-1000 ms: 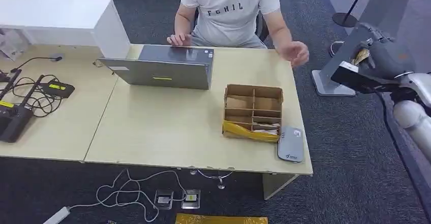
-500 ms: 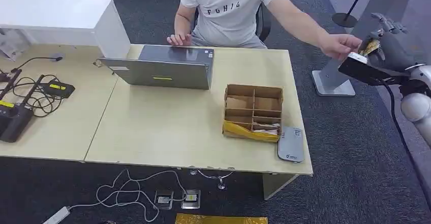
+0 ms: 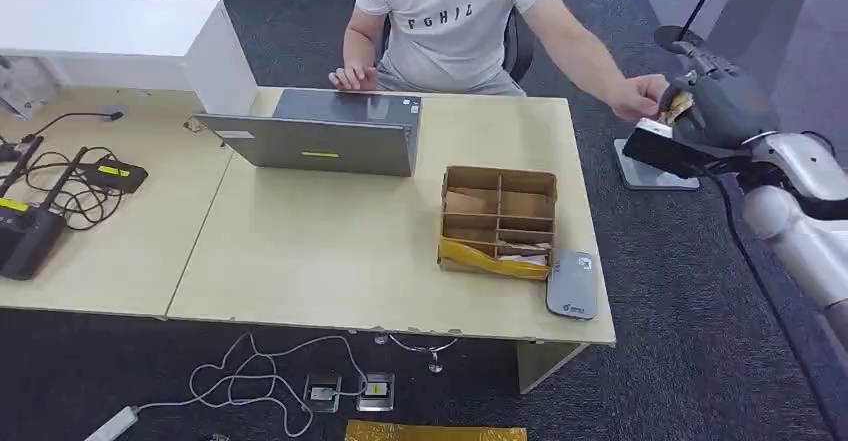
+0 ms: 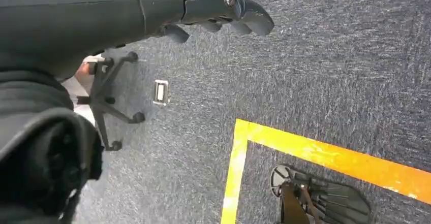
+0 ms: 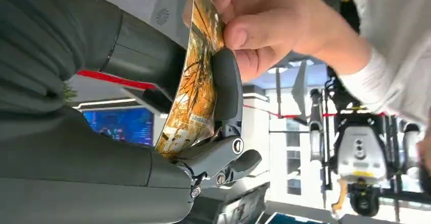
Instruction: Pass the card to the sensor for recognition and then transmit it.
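Two grips are sharing the card (image 5: 195,89): right robot hand (image 3: 708,111) pinching it beyond the desk (image 3: 330,251) edge, person's hand (image 5: 264,28) taking it. Late release risks bending; early, dropping. Left robot hand (image 4: 218,16) is hanging empty, fingers nearly straight.

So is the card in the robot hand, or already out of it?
In it. The card sits pinched between the right robot hand's fingers, while the person's hand grips its far end.
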`<state>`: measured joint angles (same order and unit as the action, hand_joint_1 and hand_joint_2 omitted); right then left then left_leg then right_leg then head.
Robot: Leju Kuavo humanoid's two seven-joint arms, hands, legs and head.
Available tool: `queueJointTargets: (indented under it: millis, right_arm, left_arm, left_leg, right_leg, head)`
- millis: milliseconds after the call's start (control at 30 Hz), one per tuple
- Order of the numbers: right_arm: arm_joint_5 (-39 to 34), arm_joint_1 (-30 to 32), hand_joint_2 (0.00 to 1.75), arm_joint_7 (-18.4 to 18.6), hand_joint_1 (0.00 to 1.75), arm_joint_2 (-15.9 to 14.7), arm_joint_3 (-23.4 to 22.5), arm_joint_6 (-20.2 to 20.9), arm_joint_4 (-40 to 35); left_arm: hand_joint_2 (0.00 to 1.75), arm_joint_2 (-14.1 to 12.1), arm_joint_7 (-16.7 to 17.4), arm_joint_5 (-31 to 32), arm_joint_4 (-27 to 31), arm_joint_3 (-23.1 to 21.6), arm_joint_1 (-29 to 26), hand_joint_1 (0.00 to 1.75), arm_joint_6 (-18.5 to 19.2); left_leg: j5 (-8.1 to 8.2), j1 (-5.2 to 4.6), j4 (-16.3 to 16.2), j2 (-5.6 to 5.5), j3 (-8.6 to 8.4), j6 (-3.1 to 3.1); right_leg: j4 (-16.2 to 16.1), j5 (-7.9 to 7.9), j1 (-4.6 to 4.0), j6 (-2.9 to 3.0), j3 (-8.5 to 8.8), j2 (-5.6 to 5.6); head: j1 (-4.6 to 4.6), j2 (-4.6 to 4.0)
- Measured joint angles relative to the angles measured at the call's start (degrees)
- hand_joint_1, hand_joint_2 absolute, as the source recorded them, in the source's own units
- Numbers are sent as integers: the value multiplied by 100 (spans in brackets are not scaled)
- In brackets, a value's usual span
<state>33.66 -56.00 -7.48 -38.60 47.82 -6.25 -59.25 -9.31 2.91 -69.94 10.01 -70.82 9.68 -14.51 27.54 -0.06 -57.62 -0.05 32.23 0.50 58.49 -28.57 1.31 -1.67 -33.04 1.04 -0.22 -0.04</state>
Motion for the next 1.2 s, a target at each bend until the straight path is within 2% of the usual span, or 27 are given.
queueJointTargets:
  millis: [33, 67, 100, 133, 467, 933, 1000, 1033, 1133, 1200]
  right_arm:
    - [15, 19, 175, -24, 171, 77, 30, -20, 50]
    - [28, 38, 175, -37, 154, 142, 55, -42, 107]
    - [30, 48, 175, -44, 73, 201, 87, -48, 153]
    - [30, 57, 175, -57, 2, 242, 116, -57, 192]
    - [74, 144, 175, -157, 0, 524, 216, -85, 544]
    - [129, 191, 175, -81, 0, 644, 275, -57, 660]
    - [-86, 199, 175, 22, 0, 660, 273, 93, 669]
    - [-305, 201, 0, 96, 0, 666, 273, 259, 673]
    - [-925, 281, 0, 295, 0, 697, 146, 612, 680]
    - [-1347, 338, 0, 494, 0, 677, 85, 579, 666]
  left_arm:
    - [0, 9, 0, -11, 0, 0, 0, 0, -11]
    - [0, 15, 0, -13, 0, 0, 0, 0, -22]
    - [0, 22, 2, -15, 0, 0, 0, 0, -31]
    - [0, 26, 2, -28, 0, 0, 0, 0, -37]
    - [0, 66, 79, -50, 0, 0, -1, 0, -100]
    - [0, 96, 111, -50, 0, 0, -2, 0, -125]
    - [0, 101, 114, -52, 0, 0, -2, 0, -131]
    - [0, 103, 116, -57, 0, 0, -2, 0, -140]
    - [0, 109, 120, -72, 0, 0, -6, 0, -144]
    - [0, 107, 103, -72, 0, 0, -8, 0, -100]
  left_leg:
    - [0, 0, 0, 0, 0, 0]
    - [0, 0, 0, 0, 0, 0]
    - [0, 0, 0, 0, 0, 0]
    - [0, 0, 0, 0, 0, 0]
    - [0, -1, 0, 0, -1, 0]
    - [0, -1, -1, 1, -1, 0]
    - [0, -1, -1, 1, -1, 0]
    - [0, -1, 0, 1, -1, 0]
    - [0, -1, -1, 1, -2, 0]
    - [0, -1, -2, 0, -5, 0]
  right_leg:
    - [0, 0, 0, 0, -1, 0]
    - [0, 0, 0, 0, -2, 0]
    - [0, 0, 0, 0, -2, 0]
    - [0, 0, 0, 0, -2, 0]
    - [-1, 0, 1, 0, -2, -1]
    - [-1, 0, 1, 0, -2, -2]
    - [-1, 0, 1, 0, -2, -2]
    - [-1, 0, 1, 0, -2, -2]
    - [-1, 0, 1, 0, -2, -2]
    - [-1, 0, 1, 0, -3, -1]
  head:
    - [2, 0]
    - [-2, 0]
    - [2, -2]
    - [0, 0]
    - [0, -2]
    - [0, -2]
    - [2, 0]
    - [0, -2]
    - [-2, -2]
    - [2, 0]
